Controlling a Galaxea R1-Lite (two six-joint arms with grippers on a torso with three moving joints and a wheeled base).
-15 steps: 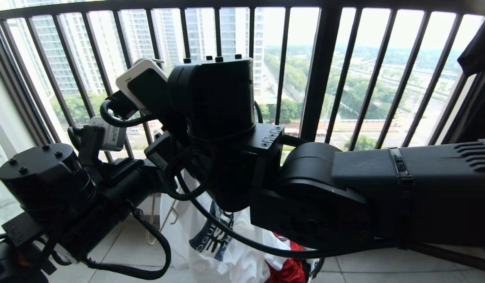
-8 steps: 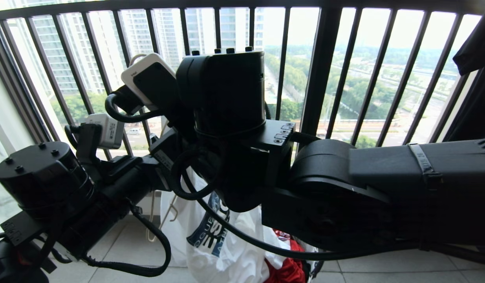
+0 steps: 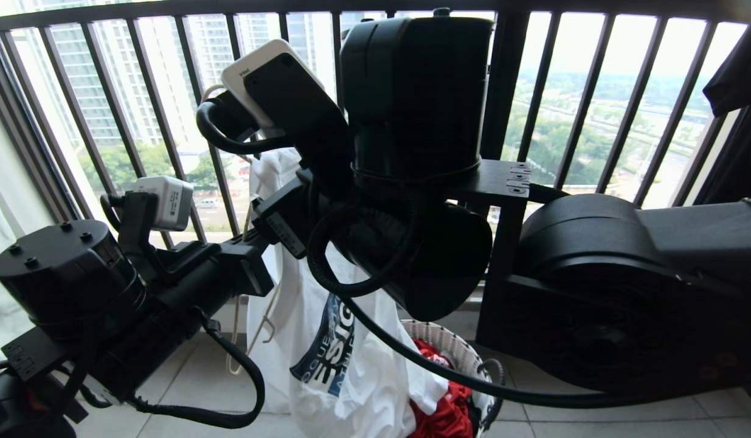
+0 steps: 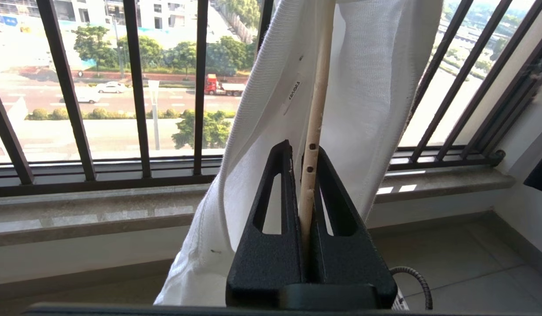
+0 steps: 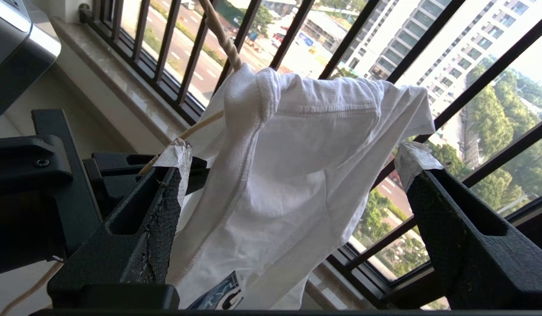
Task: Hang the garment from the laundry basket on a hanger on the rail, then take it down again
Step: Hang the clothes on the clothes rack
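Observation:
The white garment [image 3: 326,340] with its blue logo hangs over the hanger [image 4: 314,114], a thin beige wire. My left gripper [image 4: 303,151] is shut on that wire just below the cloth [image 4: 376,87]. In the right wrist view the collar and shoulder of the garment [image 5: 297,166] hang between the wide-apart fingers of my open right gripper [image 5: 292,156], which touch nothing. The hanger's twisted neck [image 5: 222,35] rises above the collar. Below, the laundry basket [image 3: 466,353] stands on the floor with red cloth [image 3: 442,417] in it. The rail is out of view.
The black barred window railing [image 3: 503,91] and its stone sill [image 4: 99,210] stand close behind the garment. A dark cloth [image 3: 737,79] hangs at the far right. My right arm [image 3: 624,292] fills the head view's right half above the tiled floor [image 3: 186,377].
My right arm has risen and swung to the right, and its jaws have spread wide. The garment's top and the basket now show past it. The left arm has kept still.

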